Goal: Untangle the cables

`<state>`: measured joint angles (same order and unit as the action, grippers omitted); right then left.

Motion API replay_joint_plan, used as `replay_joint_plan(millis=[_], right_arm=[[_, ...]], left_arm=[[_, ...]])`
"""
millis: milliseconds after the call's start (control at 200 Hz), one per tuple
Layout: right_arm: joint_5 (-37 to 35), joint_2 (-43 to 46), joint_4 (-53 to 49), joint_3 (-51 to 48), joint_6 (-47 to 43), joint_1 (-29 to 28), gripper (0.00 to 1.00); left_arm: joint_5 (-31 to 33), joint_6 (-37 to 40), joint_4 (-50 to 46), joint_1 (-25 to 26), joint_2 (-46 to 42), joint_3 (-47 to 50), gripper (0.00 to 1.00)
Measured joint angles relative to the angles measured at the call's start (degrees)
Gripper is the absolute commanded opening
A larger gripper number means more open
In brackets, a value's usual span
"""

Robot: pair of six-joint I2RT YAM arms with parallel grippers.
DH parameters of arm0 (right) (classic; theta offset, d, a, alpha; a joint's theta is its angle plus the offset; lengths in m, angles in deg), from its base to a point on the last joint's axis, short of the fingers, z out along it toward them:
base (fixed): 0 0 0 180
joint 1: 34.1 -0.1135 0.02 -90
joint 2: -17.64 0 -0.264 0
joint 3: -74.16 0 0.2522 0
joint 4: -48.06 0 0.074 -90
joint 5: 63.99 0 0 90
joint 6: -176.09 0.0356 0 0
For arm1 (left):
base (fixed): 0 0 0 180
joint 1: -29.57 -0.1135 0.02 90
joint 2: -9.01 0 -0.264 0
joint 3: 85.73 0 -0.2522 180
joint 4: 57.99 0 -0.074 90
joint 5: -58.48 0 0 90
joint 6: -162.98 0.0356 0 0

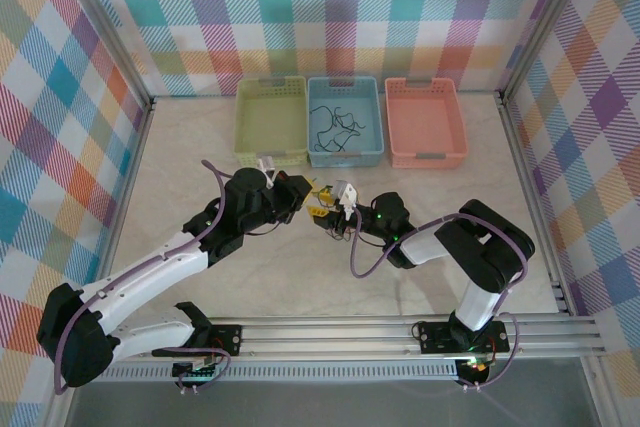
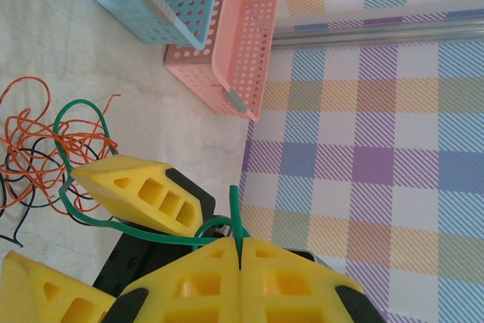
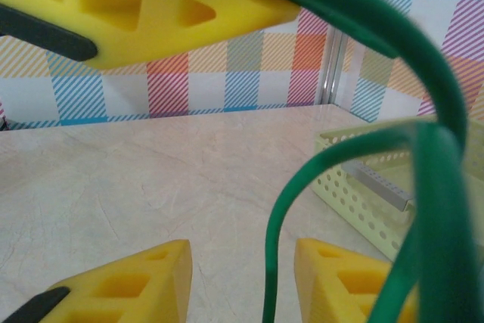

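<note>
A green cable [image 2: 91, 221] loops above the table, and my left gripper [image 2: 240, 241] is shut on its end, which sticks up from the closed yellow fingers. The same green cable [image 3: 274, 247] hangs in the gap of my open right gripper [image 3: 242, 251], touching neither finger. A tangle of thin orange cables [image 2: 38, 134] and black cables [image 2: 13, 187] lies on the table to the left, with the green loop in the air above it. From above, my left gripper [image 1: 308, 195] and right gripper [image 1: 328, 215] meet tip to tip at mid-table.
Three baskets stand in a row at the back: a green basket [image 1: 270, 122], a blue basket [image 1: 345, 159] with thin black wires [image 1: 335, 127] inside, and a pink basket [image 1: 425, 122]. Plaid walls and metal rails enclose the table.
</note>
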<state>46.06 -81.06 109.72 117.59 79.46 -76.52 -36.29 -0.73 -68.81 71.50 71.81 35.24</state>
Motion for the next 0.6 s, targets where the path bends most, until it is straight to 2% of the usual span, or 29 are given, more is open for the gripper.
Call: replay_joint_plan(millis=[105,270,425,600], right_arm=[[0.0,0.0,0.2,-0.2,0.1,0.0,0.25],[0.8,0.2,-0.4,-0.4,-0.1,0.0,0.0],[4.6,1.8,-6.4,0.2,-0.7,0.0,0.0],[11.7,3.3,-14.8,3.5,-1.8,0.0,0.0]], left_arm=[[0.2,0.0,0.0,0.0,0.0,0.0,0.0],[1.2,0.0,0.0,0.0,0.0,0.0,0.0],[3.4,1.8,-0.2,-0.3,0.1,-0.1,0.0],[7.9,8.9,-0.4,-1.8,1.9,-2.8,0.0]])
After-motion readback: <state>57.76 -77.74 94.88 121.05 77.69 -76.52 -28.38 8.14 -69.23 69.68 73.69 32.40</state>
